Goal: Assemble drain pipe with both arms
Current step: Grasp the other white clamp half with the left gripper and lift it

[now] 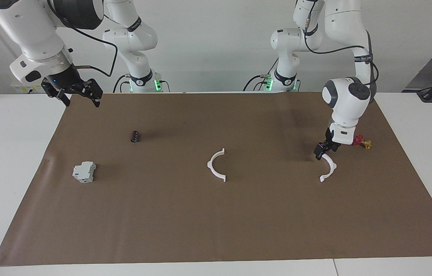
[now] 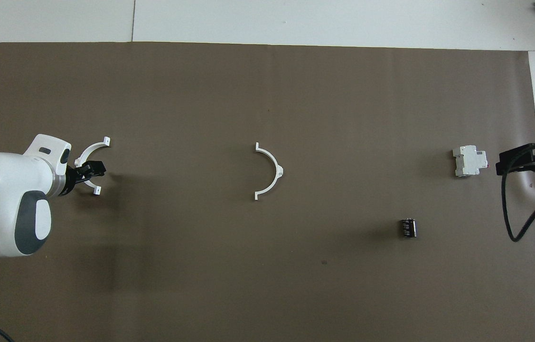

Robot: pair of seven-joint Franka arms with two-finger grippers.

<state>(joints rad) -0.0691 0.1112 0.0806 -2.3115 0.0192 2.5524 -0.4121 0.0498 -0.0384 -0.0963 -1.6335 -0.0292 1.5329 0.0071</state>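
The drain pipe lies as two white half-rings flat on the brown mat [image 1: 238,222]. One half-ring [image 1: 216,165] [image 2: 269,171] rests at the middle of the mat. The other half-ring [image 1: 329,168] [image 2: 91,151] lies toward the left arm's end. My left gripper [image 1: 321,152] [image 2: 90,170] hangs low over that half-ring's end nearer the robots, turned edge-on, open, and hides the end tab in the facing view. My right gripper [image 1: 81,100] [image 2: 504,164] is open and raised over the mat's edge at the right arm's end, holding nothing.
A grey-white blocky box [image 1: 84,171] [image 2: 470,160] sits toward the right arm's end. A small dark cylinder [image 1: 135,136] [image 2: 408,227] lies nearer the robots than the box. A red-and-yellow valve [image 1: 363,142] sits just beside the left gripper.
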